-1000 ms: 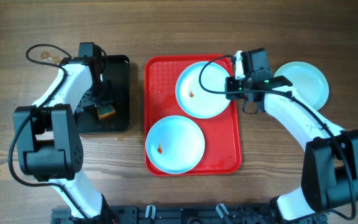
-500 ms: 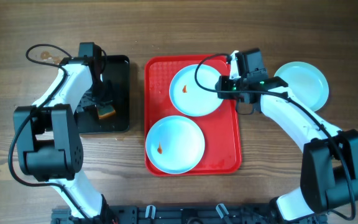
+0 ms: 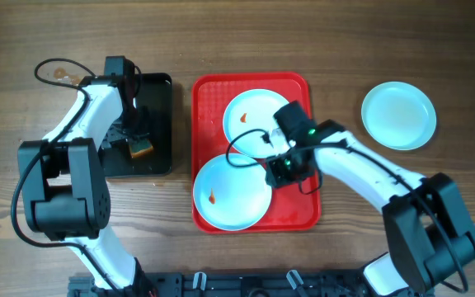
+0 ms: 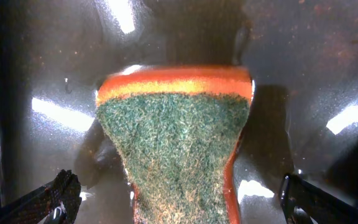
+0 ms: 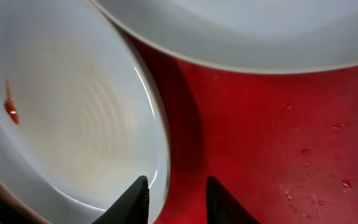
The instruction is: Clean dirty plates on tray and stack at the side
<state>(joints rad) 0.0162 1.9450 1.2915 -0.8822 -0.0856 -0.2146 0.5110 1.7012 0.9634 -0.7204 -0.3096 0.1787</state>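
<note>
a: how will the near plate (image 3: 232,191) handle?

b: i'd judge it stiff, light and glossy, so slippery, and apt to chip if dropped. the raised rim is the only hold. a pinch over the right rim, one finger inside and one outside, looks right.

a: where does it sit?

b: in the tray (image 3: 209,99) at mid-counter, on the half toward the front edge, with a stain (image 3: 213,196) on its left side. the far plate (image 3: 262,115) lies just behind it, rims close, and is stained too. the third plate (image 3: 398,115) lies alone on the wood toward the right edge.

a: and the right gripper (image 3: 280,171)?

b: the arm reaches in across the tray's right rim, wrist tipped down low at the near plate's right rim. in the wrist view the jaws stand apart and straddle that rim, one fingertip (image 5: 137,198) over the plate's bowl and the other over red tray. it has not closed on the plate yet.

a: left gripper (image 3: 137,136)?

b: it's over the black tray (image 3: 159,99) toward the left edge, pointing down. its jaws are spread wide on either side of the sponge (image 4: 176,143), clear of it as far as i can see.
</note>
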